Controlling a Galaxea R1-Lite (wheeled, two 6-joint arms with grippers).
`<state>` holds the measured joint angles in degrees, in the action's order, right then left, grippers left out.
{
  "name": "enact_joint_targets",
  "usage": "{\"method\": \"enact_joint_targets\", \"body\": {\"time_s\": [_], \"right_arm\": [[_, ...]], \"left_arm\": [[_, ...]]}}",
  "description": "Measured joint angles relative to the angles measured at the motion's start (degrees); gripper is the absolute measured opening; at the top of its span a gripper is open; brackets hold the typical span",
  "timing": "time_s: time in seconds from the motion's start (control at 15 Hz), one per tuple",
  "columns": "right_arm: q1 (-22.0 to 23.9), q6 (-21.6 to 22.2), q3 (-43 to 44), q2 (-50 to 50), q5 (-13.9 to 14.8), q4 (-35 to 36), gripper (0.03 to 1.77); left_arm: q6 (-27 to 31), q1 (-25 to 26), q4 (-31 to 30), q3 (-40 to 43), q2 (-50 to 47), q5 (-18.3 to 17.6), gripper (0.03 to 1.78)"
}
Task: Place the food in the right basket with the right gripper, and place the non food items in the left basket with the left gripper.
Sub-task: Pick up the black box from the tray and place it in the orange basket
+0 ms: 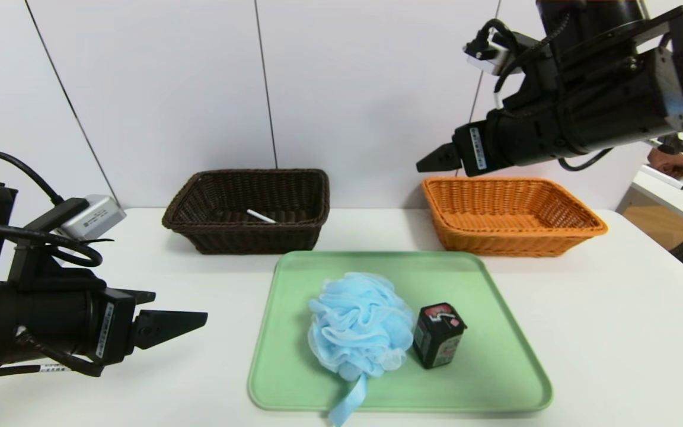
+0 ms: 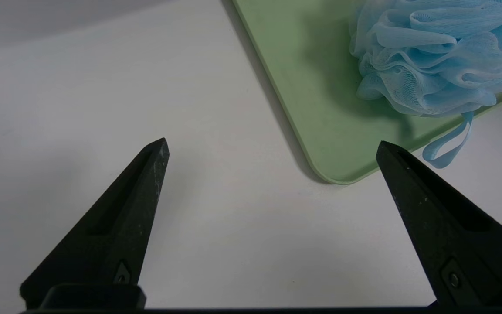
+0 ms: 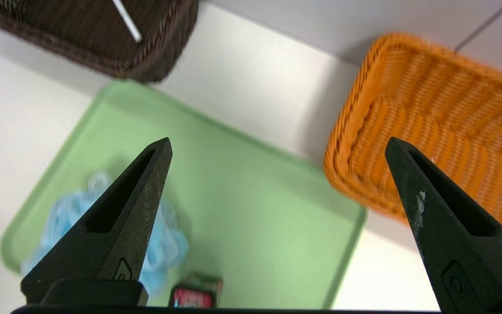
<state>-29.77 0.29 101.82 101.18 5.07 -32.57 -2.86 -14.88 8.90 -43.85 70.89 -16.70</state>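
Observation:
On the green tray point(image 1: 484, 367) lie a fluffy blue bath pouf point(image 1: 359, 323) and, to its right, a small dark carton point(image 1: 438, 335) with a red top. The brown left basket point(image 1: 252, 237) holds a thin white stick point(image 1: 260, 216). Nothing shows inside the orange right basket point(image 1: 513, 243). My left gripper point(image 1: 199, 320) hovers low over the table left of the tray, open and empty; its wrist view shows the tray corner point(image 2: 320, 109) and pouf point(image 2: 438, 56). My right gripper point(image 1: 430, 161) hangs high in front and to the left of the orange basket, open point(image 3: 278, 140) and empty, over the tray point(image 3: 251, 218).
The white wall stands close behind both baskets. A second white table point(image 1: 679, 190) with a brown cloth sits off to the far right. Bare tabletop lies left and right of the tray.

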Motion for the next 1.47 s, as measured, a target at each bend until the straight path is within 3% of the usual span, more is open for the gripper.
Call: {"method": "enact_joint_targets", "body": {"time_s": [0.6,1.47], "right_arm": [[-1.40,6.51,-7.72,-8.19,-0.22,-18.08,1.69],[-8.07,10.81,-15.24,-3.34,-1.46,-18.60,1.70]], "left_arm": [[-0.07,-0.05,0.02,0.30,0.04,-0.16,1.69],[-0.13,-0.33,0.02,0.33,0.04,-0.16,1.69]]}}
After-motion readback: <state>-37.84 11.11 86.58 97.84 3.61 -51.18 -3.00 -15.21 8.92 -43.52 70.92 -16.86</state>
